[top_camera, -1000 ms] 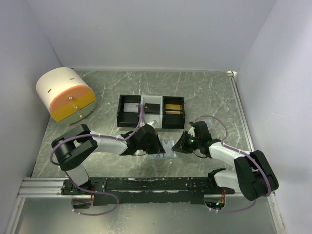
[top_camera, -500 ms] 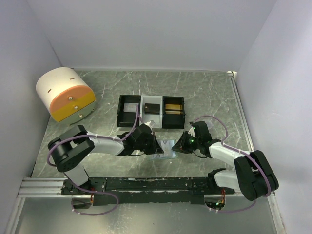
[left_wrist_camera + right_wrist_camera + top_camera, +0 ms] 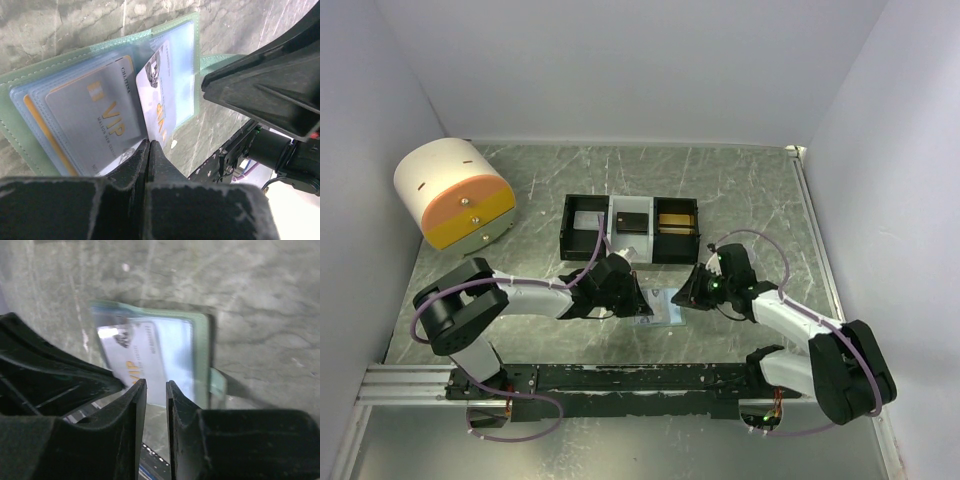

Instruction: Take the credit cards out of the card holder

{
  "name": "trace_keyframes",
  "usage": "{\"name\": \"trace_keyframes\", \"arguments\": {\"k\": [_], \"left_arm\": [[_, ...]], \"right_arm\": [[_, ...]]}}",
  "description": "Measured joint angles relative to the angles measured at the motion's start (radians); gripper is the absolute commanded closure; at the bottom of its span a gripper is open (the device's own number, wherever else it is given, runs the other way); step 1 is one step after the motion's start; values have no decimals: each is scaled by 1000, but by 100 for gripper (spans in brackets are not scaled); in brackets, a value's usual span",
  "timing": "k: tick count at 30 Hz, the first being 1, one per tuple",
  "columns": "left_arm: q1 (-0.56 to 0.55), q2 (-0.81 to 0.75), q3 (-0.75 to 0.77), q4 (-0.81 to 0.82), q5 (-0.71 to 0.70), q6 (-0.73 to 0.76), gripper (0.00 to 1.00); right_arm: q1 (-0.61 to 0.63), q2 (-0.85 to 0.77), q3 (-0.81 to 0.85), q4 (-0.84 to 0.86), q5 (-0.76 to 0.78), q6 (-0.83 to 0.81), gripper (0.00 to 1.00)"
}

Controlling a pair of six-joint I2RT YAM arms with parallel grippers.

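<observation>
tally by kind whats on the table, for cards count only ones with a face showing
card holder: 1
cards with a face showing: 2, a grey card and a white card
three-compartment tray: 1
white and orange drum: 1
total: 5
</observation>
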Motion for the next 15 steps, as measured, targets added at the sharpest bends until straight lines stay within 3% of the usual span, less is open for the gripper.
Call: {"name": "trace_keyframes", "arguments": {"k": [7,15], "left_arm": [[0,0,6,-6,0,7,93],[0,6,22,-23,1,16,93]], "right_arm": [[8,36,67,23,-75,-34,74],[15,219,73,45,-138,-79,74]]}}
